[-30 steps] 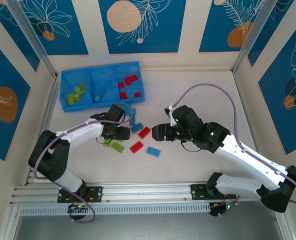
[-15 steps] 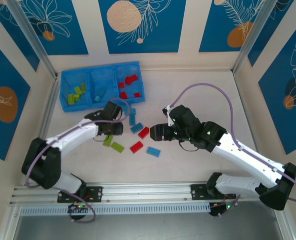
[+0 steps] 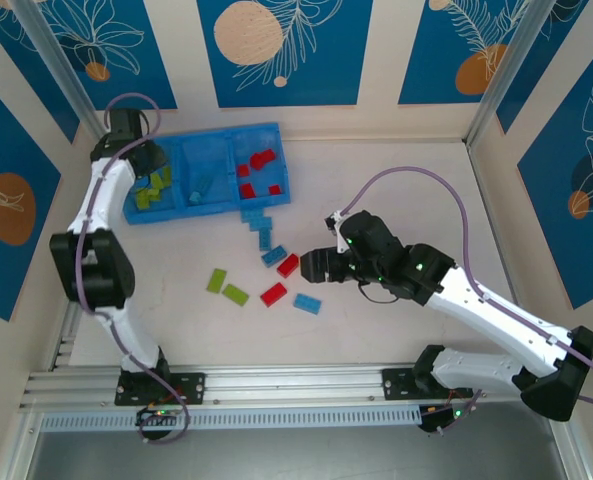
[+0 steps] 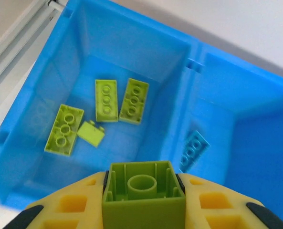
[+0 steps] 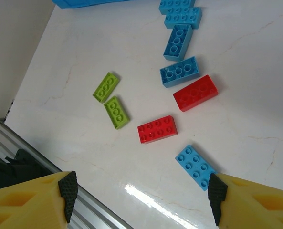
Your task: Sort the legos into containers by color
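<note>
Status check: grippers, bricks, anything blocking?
Left gripper shut on lime green brick, over tray's green compartment. Right gripper open above loose bricks on table. Nothing blocking the drop.

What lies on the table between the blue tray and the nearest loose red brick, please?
A trail of four light-blue bricks runs from the tray to that red brick; both the top external and right wrist views show it.
</note>
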{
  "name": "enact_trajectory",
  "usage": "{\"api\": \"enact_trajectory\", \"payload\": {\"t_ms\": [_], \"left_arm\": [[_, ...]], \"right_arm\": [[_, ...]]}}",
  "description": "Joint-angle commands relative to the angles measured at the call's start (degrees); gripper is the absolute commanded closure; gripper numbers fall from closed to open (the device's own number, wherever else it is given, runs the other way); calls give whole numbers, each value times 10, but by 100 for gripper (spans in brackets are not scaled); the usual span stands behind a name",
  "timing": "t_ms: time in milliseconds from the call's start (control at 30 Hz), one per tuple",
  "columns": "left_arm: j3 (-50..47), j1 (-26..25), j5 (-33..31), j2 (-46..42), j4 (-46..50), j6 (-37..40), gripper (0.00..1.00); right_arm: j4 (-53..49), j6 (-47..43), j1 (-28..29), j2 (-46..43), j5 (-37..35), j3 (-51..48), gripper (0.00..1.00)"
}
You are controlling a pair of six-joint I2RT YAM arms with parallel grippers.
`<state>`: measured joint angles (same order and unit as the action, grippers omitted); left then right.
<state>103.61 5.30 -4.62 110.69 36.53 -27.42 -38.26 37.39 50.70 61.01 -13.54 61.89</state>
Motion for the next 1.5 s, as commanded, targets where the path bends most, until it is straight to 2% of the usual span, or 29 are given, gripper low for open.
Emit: {"api": "enact_trajectory", "payload": {"t_ms": [0,133,200,267,400,533,633,733,867,967,1033,1300,1467], "left_arm": [[84,29,59,69,90,-19,71],[147,42,84,116,128,-14,58],[145,44,95,106,123,-16,49],[136,42,106,83,114,-19,44],[89,36,118,-4,94,-30,42],[-83,15,148,-161,6,-74,43],[-211,-36,129,-280,-44,-84,45],[-308,-114,103,-369,-73,-87,48],[-387,-268,21,-421,-93,-93,49],[-403,-355,-30,-386,-97,-91,47],[-400,-376,-31,-338,-104,-92,46],[-319,-391,-48,-133,-136,-86,25],[-268,-391,-52,-34,-135,-71,24]], "right_arm": [[-8,19,6,-35,-10,-7,25],[-5,31,7,-57,-19,-22,25],[-3,35,6,-62,-24,-27,25],[1,38,6,-62,-27,-30,25],[10,37,6,-53,-32,-29,25],[31,41,5,-38,-45,-38,24],[41,52,1,-20,-60,-41,22],[36,64,-3,1,-86,-38,21],[49,59,-8,32,-73,-34,21],[58,59,-10,56,-56,-24,21],[59,58,-10,68,-47,-16,21],[32,53,-6,74,-40,-1,21],[30,55,-7,44,-57,-22,21]]}}
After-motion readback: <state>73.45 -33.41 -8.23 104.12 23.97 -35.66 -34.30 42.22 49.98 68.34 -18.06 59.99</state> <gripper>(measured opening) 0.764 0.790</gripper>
